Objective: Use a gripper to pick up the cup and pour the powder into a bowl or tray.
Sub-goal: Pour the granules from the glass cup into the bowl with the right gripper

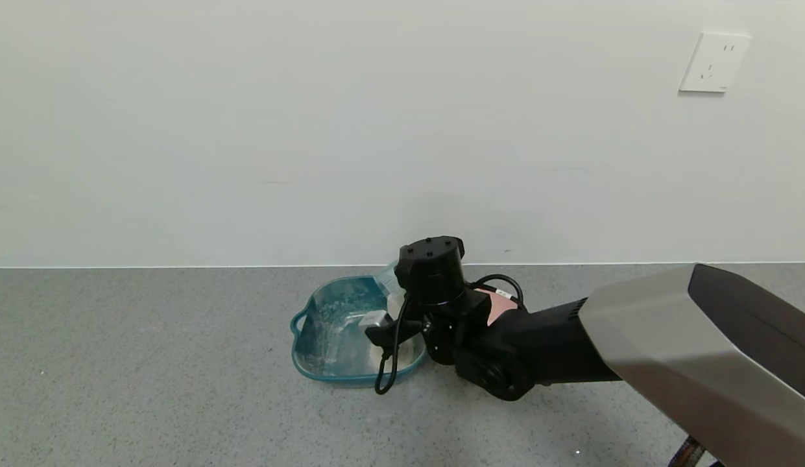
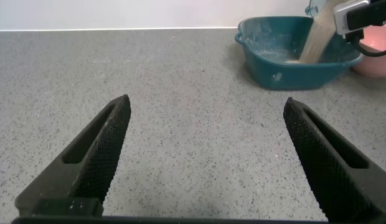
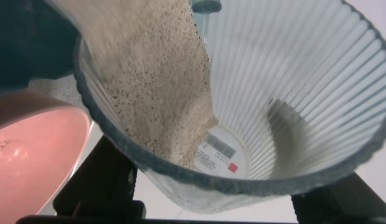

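- The cup (image 3: 255,112) is clamped, tipped, in the right gripper (image 1: 402,305) above the tray (image 1: 331,337).
- Powder (image 3: 162,93) is seen streaming from it into the tray.
- The pink bowl (image 3: 31,155) lies just beside the tray.
- The left gripper (image 2: 205,162) is spread wide, holding nothing, over the tabletop (image 2: 180,93).

A grey speckled countertop (image 1: 181,389) runs back to a pale wall. On it sits a dark teal tray (image 1: 311,360) (rounded-square, with a small loop handle on its left side), its inside smeared with white powder. Just beside the tray, on the right, a pink bowl (image 2: 380,59) rests on the same surface.
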Motion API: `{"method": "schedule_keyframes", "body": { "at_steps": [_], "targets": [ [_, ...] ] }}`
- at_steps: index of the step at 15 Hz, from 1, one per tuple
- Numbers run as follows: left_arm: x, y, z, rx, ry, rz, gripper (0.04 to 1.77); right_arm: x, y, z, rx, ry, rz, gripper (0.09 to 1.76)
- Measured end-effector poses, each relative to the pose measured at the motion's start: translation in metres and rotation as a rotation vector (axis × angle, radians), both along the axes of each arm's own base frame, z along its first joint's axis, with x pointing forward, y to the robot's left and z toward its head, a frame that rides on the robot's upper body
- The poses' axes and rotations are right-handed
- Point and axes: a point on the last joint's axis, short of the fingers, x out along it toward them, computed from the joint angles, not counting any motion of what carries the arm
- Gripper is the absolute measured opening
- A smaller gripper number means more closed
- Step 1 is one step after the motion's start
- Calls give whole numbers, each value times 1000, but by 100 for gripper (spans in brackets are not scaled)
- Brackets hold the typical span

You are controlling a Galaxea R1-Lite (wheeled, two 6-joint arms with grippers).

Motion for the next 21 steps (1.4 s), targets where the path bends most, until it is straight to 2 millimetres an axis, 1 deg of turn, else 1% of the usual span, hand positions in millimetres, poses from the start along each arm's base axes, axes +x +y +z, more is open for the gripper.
{"method": "schedule_keyframes", "body": {
  "at_steps": [21],
  "targets": [
    [0,0,0,0,0,0,176,-3,3,-3,-7,6,10,135]
  ]
}}
